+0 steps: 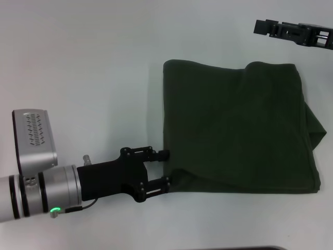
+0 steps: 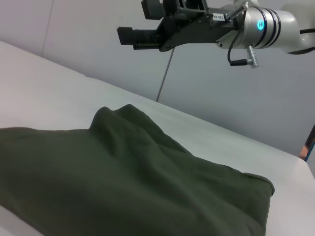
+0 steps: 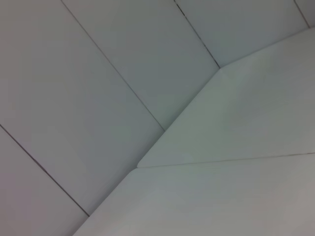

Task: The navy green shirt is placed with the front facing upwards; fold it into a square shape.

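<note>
Left claw point(image 1: 165, 166) sits wide open at the near left corner of the navy green shirt point(image 1: 234, 125). Folded, the shirt lies on the worktop point(image 1: 93, 67). Right claw point(image 1: 263, 27) hangs far right; its fingers are open.

The navy green shirt point(image 1: 234, 130) is seen as soft, matt cloth with a fine knitted texture. The bench point(image 1: 93, 67) is shown as smooth, pale and faintly sheened. The left hand point(image 1: 165, 167) is made of matt black plastic, mounted on brushed silver metal.
</note>
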`<action>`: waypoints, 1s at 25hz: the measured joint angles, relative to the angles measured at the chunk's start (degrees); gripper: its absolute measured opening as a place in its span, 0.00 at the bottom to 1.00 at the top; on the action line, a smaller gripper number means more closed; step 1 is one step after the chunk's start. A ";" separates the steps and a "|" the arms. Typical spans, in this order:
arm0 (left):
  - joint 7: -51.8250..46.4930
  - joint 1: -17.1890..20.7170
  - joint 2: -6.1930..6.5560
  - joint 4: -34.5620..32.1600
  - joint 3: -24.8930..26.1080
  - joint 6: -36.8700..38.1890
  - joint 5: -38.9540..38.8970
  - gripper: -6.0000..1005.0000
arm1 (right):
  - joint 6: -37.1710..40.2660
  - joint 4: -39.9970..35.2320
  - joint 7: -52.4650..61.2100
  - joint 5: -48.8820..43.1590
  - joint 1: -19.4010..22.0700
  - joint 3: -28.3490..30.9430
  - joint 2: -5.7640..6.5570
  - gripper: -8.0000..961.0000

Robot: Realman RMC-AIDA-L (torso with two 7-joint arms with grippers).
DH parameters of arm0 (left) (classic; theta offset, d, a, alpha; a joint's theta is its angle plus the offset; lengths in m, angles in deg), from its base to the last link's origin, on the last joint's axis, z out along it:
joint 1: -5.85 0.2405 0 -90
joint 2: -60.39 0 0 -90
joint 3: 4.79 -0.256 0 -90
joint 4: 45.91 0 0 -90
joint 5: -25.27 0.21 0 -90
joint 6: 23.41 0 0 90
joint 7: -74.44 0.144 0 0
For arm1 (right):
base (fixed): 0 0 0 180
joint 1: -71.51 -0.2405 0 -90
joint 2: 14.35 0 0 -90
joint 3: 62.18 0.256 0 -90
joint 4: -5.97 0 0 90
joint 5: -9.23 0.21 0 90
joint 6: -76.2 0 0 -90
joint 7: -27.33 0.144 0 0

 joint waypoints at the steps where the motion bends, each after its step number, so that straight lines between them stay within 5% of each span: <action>1: 0.05 0.00 0.00 -0.16 0.00 0.00 0.00 0.68 | -0.01 0.00 0.00 0.00 0.00 0.00 0.01 0.74; 20: -0.21 -1.25 0.19 -0.31 -0.06 -0.84 -0.24 0.06 | -0.40 0.00 0.58 0.00 -0.03 0.09 0.19 0.73; 25: -0.12 -1.07 0.75 -0.96 -0.07 -0.63 0.53 0.06 | -0.67 0.00 0.38 0.00 -0.10 0.09 0.19 0.73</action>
